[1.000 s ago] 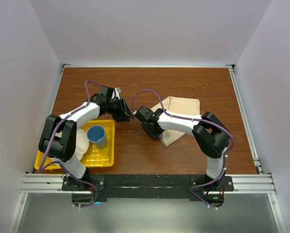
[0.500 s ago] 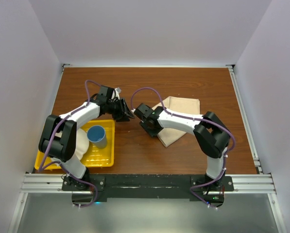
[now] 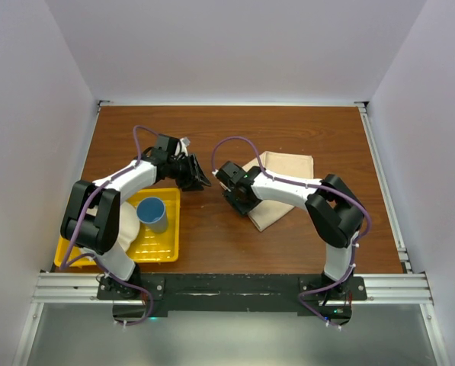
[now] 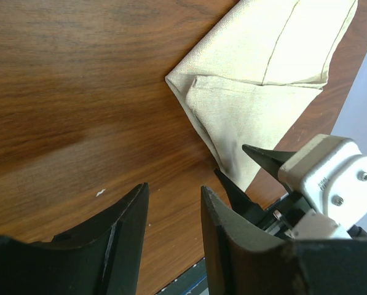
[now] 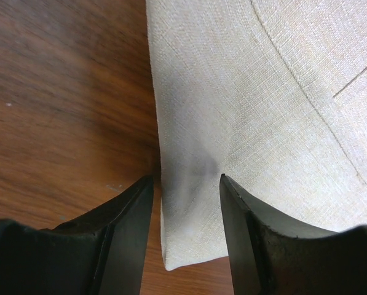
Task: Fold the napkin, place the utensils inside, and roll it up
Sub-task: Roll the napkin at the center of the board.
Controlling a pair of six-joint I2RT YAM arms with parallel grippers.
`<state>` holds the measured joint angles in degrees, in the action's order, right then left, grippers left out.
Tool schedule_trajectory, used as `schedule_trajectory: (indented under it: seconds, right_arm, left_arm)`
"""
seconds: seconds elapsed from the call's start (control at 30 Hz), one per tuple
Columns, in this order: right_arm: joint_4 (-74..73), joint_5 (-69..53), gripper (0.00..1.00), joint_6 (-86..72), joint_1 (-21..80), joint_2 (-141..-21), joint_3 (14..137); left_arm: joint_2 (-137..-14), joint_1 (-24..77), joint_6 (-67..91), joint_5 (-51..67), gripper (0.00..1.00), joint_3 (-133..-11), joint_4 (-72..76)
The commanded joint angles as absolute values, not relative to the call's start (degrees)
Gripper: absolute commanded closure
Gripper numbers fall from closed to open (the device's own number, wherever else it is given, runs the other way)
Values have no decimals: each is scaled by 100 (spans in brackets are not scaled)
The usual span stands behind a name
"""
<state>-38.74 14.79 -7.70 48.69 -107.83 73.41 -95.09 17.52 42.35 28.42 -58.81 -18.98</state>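
The napkin [image 3: 284, 174] is a beige cloth lying folded on the wooden table, right of centre. In the right wrist view its left edge and near corner [image 5: 189, 233] lie flat between my fingers. My right gripper [image 5: 186, 181] is open and straddles that edge, with one finger over bare wood and the other over cloth. From above, the right gripper [image 3: 244, 202] sits at the napkin's left side. My left gripper [image 3: 203, 181] is open over bare wood, empty, just left of the napkin [image 4: 257, 80]. Its fingertips [image 4: 174, 193] point toward the right gripper [image 4: 244, 172]. The utensils are out of view.
A yellow tray [image 3: 170, 248] sits at the near left, holding a blue cup [image 3: 152, 213] and a white plate [image 3: 124, 223]. The left arm reaches over the tray's far side. White walls enclose the table on three sides.
The right gripper has shifted a little to the right, further over the napkin. The left arm and the napkin have not moved.
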Motion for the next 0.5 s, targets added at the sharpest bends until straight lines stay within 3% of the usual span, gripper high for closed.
schedule_trajectory:
  seconds: [0.0,0.27,0.47]
  right_arm:
    - [-3586,1371,49,-703,4773,-10766,7225]
    - [-3253,933,62,-791,4676,-11013,6848]
    - [-2997,756,81,-861,4623,-11179,6522]
  left_arm:
    - [-9492,1705,4148,3006,56,-6047,-1863]
    - [-9650,1705,4306,3155,52,-6029,-1714]
    - [-9861,1749,4702,3366,50,-5941,-1301]
